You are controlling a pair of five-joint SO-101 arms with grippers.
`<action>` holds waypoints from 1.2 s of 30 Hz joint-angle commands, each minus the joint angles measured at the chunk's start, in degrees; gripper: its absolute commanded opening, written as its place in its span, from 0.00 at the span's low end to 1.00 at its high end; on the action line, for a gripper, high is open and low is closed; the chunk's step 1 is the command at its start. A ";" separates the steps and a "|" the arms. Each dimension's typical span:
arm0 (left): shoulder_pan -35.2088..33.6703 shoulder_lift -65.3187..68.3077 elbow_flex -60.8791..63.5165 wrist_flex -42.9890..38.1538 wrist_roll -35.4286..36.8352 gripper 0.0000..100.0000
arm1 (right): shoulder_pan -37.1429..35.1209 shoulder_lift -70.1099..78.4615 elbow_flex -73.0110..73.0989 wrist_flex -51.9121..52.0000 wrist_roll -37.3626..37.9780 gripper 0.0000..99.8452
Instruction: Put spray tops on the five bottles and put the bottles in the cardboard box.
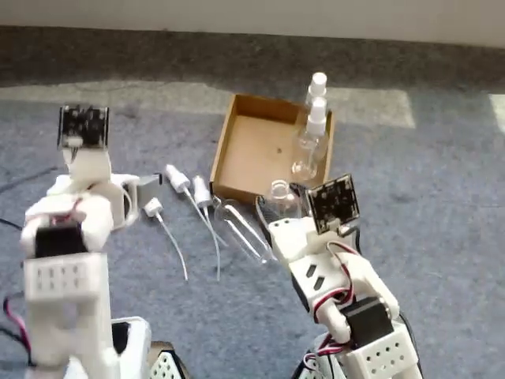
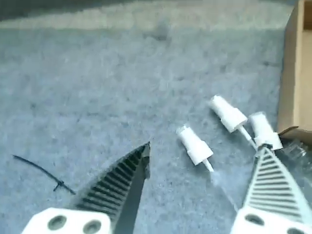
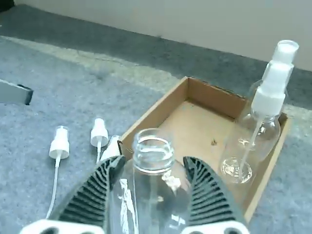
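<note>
Fingers (image 3: 100, 187) of the right gripper (image 3: 152, 165) are gripping an open-necked bottle (image 3: 153, 151) firmly, holding it upright just in front of the cardboard box (image 3: 195, 122). Across the way, the left gripper (image 2: 204, 148) is hanging wide open with nothing in it, hovering above three loose spray tops (image 2: 195, 146) that are lying on the carpet (image 2: 97, 87).

Two capped bottles (image 1: 312, 130) are standing inside the box against one side wall, so I'm calling two of the five done. Another bare bottle (image 1: 241, 223) is lying on its side on the carpet, between the tops and the right arm. That's making four bottles by my count, and where the fifth is sitting I cannot tell.

Those fingers are blocking the held bottle's lower half, and the tops' thin dip tubes are fading into the carpet.
</note>
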 commanded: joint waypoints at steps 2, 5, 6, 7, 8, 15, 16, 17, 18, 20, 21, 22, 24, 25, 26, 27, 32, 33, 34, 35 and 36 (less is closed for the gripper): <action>-3.21 19.30 -10.68 -0.09 3.87 0.28 | -4.70 -6.37 4.44 0.31 0.88 0.00; -4.35 29.23 -14.81 -0.09 7.30 0.29 | -5.85 -8.57 6.90 0.31 0.88 0.00; -4.44 32.13 -16.13 -0.09 8.26 0.29 | -5.85 -9.19 7.34 0.31 0.88 0.00; -4.44 34.86 -17.45 -0.09 9.41 0.29 | -5.76 -9.63 7.60 0.31 0.88 0.00; -4.26 37.32 -18.77 -0.09 10.55 0.29 | -5.76 -9.98 7.69 0.31 0.88 0.00; -2.42 49.10 -24.40 -0.26 15.56 0.29 | -5.76 -10.33 8.57 2.68 0.88 0.00; -2.24 50.15 -24.40 -0.44 16.09 0.29 | -5.76 -10.33 8.40 4.00 0.97 0.00; -2.24 51.12 -24.48 -0.44 16.44 0.29 | -5.85 -10.33 8.40 4.70 0.97 0.00; -2.15 51.91 -24.57 -0.53 16.62 0.29 | -5.85 -10.33 8.40 4.97 0.97 0.00; -1.80 53.32 -24.57 -0.53 16.88 0.29 | -5.85 -10.33 8.40 5.05 0.97 0.00; -1.63 53.93 -24.57 -0.62 16.79 0.29 | -5.85 -10.33 8.40 5.05 0.97 0.00; -1.63 54.55 -24.57 -1.23 16.79 0.29 | -5.85 -10.33 8.40 5.05 0.97 0.00; -1.63 55.52 -24.48 -2.37 16.79 0.29 | -5.85 -10.33 8.40 5.14 0.97 0.00; -1.63 56.13 -24.48 -2.81 16.79 0.29 | -5.85 -10.33 8.40 5.14 0.97 0.00; -1.63 56.75 -24.57 -2.81 16.70 0.29 | -5.85 -10.33 8.40 5.14 0.97 0.00; -1.63 57.36 -24.57 -2.99 16.70 0.29 | -5.85 -10.33 8.40 5.14 0.97 0.00; -1.45 59.38 -24.75 -3.96 16.62 0.28 | -5.85 -10.33 8.57 5.14 0.97 0.00; -1.19 59.56 -24.75 -4.04 16.62 0.26 | -5.85 -10.33 8.57 5.14 0.97 0.00; -0.75 59.65 -24.57 -4.13 16.53 0.24 | -5.85 -10.33 8.57 5.14 0.97 0.00; -0.31 59.65 -24.57 -3.87 16.53 0.22 | -5.85 -10.33 8.57 5.14 0.97 0.00; -0.13 59.56 -24.48 -3.78 16.53 0.21 | -5.85 -10.33 8.57 5.14 0.97 0.00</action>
